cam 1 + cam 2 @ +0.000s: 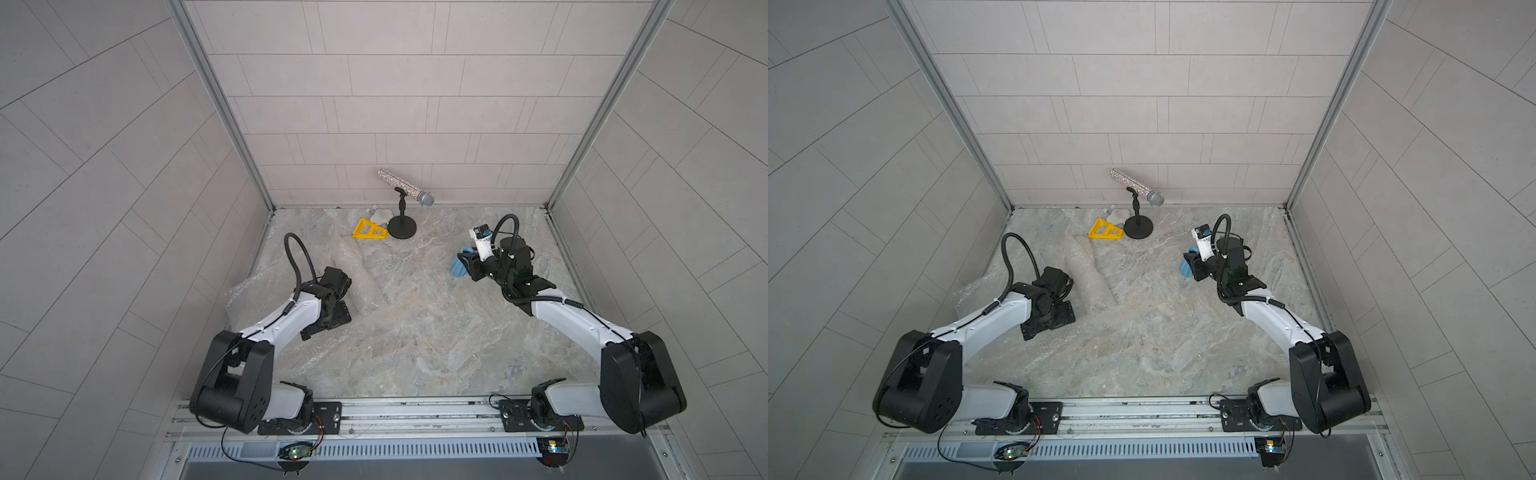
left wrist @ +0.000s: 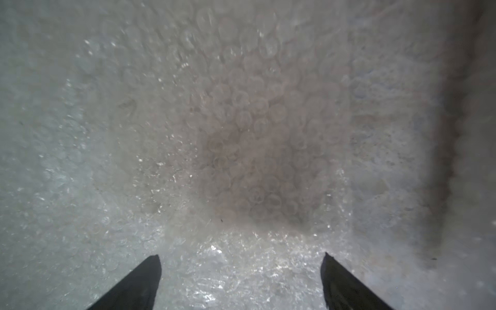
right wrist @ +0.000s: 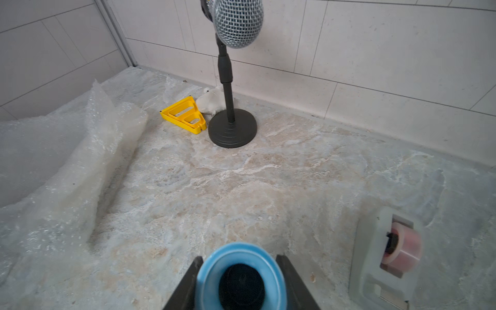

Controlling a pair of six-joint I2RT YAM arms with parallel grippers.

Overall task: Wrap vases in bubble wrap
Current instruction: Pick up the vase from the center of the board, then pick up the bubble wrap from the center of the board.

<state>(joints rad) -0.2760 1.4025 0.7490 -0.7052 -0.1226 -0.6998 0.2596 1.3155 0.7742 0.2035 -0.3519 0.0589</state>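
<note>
On the marbled grey stone tabletop (image 1: 415, 332), the large crinkly transparent bubble wrap sheet (image 1: 245, 295) lies crumpled on my left side, part of it rolled into a long bundle (image 1: 357, 270). Whether the white vase is inside, I cannot tell. The small light-blue ribbed vase (image 1: 456, 268) is bare and well apart from the wrap, clamped at its neck in my right gripper (image 3: 239, 258). My left gripper (image 2: 240, 256) hangs spread wide over the wrap, holding nothing. I judge that all of the blue vase's wrapping remains to do.

Soft, even light; left wrist view hazy, with glare on bubble wrap (image 2: 214, 252).
</note>
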